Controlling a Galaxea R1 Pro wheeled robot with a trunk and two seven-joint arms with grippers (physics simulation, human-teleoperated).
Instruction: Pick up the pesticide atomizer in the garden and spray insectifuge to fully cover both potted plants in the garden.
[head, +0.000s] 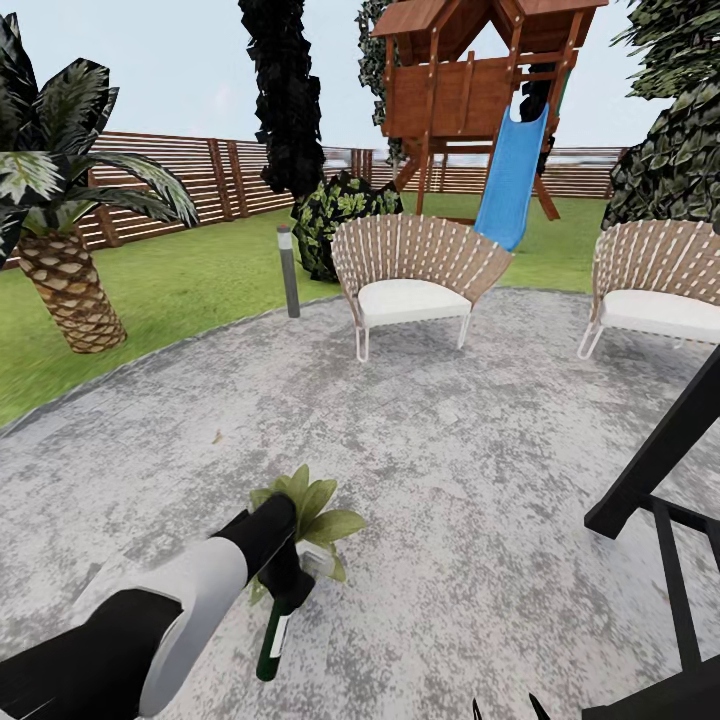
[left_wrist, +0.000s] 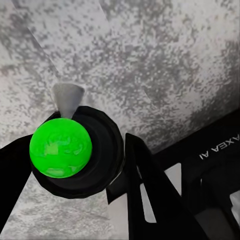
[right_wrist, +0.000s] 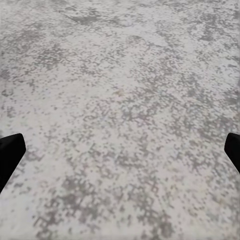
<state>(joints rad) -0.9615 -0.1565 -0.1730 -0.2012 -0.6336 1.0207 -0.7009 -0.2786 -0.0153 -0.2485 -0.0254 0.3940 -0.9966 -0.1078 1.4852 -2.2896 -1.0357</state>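
Pesticide atomizer hangs over grey mottled patio.

You have one pesticide atomizer at lower left, one potted plant beside it, two wicker chairs mid-frame and right, one bollard lamp, one palm tree left, one play tower with slide up top.

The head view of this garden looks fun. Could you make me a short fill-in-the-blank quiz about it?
1. The left gripper holds the slim dark green spray bottle beside a small leafy ____.
2. The slide on the wooden playhouse is coloured ____.
3. The number of woven wicker chairs standing on the grey paved patio is ____.

Missing words: plant; blue; two
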